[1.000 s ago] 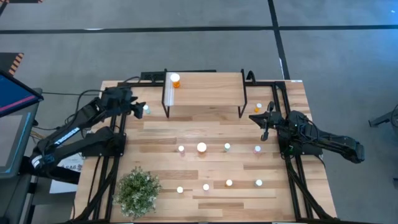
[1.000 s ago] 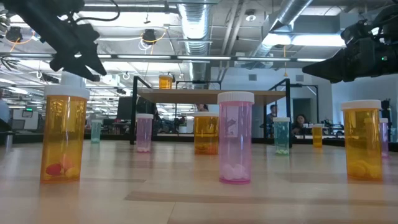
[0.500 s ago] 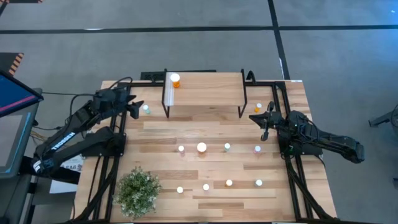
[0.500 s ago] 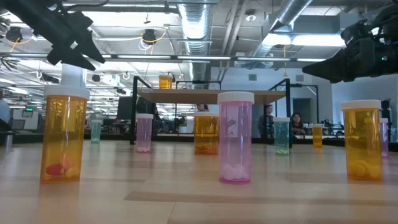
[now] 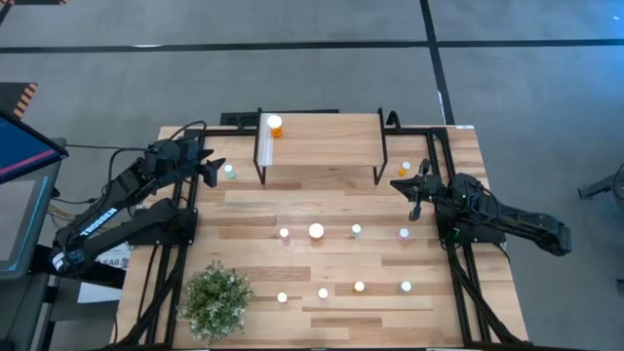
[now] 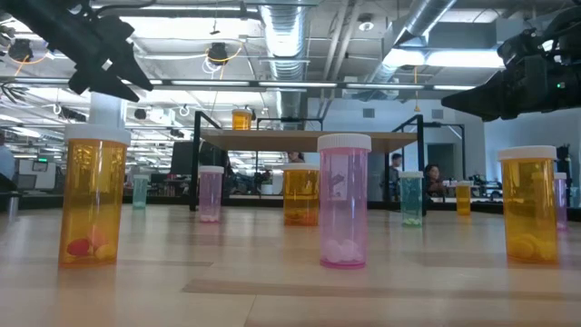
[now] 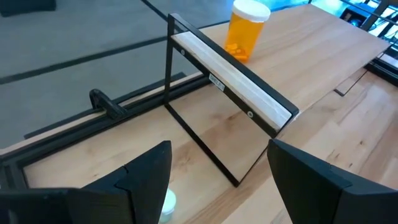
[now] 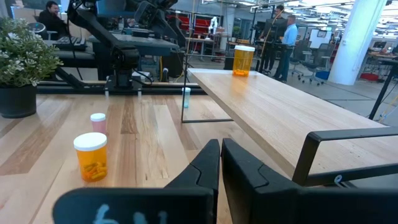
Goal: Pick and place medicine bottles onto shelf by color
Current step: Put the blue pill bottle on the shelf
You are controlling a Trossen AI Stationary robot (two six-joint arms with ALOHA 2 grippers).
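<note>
Spanning most of the high view, the wooden table is carrying everything else; the shelf is standing at its far edge, its light plank top sitting on thin black legs; a leafy potted plant is occupying the near left corner; the left arm is reaching in from the left side, and the left gripper is hanging just off the shelf's left end with its fingers spread wide apart and nothing between them, which the left wrist view is showing plainly; the right arm is lying along the right side, and the right gripper is waiting near the shelf's right legs with its fingers pressed together and gripping nothing; one orange bottle is already standing upright on the shelf top at its left end; a teal bottle is sitting on the table just beside the left gripper, apart from the fingers; a small orange bottle is standing by the shelf's right legs, close to the right gripper; a row of four bottles is crossing the table's middle, the large white-capped one being the biggest of them; four more, among them the nearest pink bottle, are lining up nearer the front edge.
</note>
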